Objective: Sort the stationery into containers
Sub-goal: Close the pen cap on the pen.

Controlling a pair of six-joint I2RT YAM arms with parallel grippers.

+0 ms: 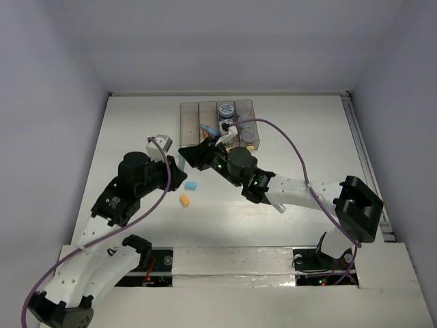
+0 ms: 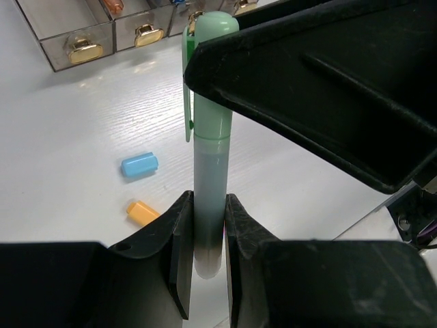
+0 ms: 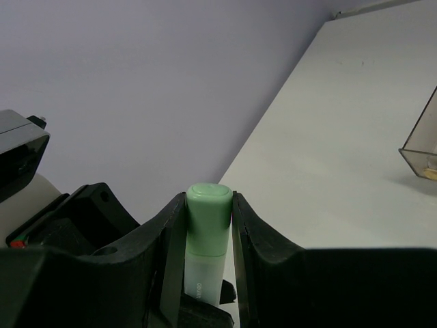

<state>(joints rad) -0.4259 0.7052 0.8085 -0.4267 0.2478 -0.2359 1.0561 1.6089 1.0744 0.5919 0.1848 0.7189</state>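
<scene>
A pale green marker (image 2: 208,157) is held at both ends. My left gripper (image 2: 208,205) is shut on its translucent barrel. My right gripper (image 3: 209,199) is shut on its green cap (image 3: 207,212). In the top view the two grippers meet tip to tip, left (image 1: 179,169) and right (image 1: 190,154), just in front of the row of four containers (image 1: 189,109). A blue eraser (image 1: 191,185) and an orange eraser (image 1: 184,199) lie on the table below the grippers. Both also show in the left wrist view, blue (image 2: 139,165) and orange (image 2: 142,212).
The right-hand containers hold round bluish-topped jars (image 1: 225,108). A blue marker (image 1: 209,129) lies in the second container from the left. The white table (image 1: 136,137) is enclosed by walls at the back and sides. A purple cable (image 1: 300,160) arcs over the right arm.
</scene>
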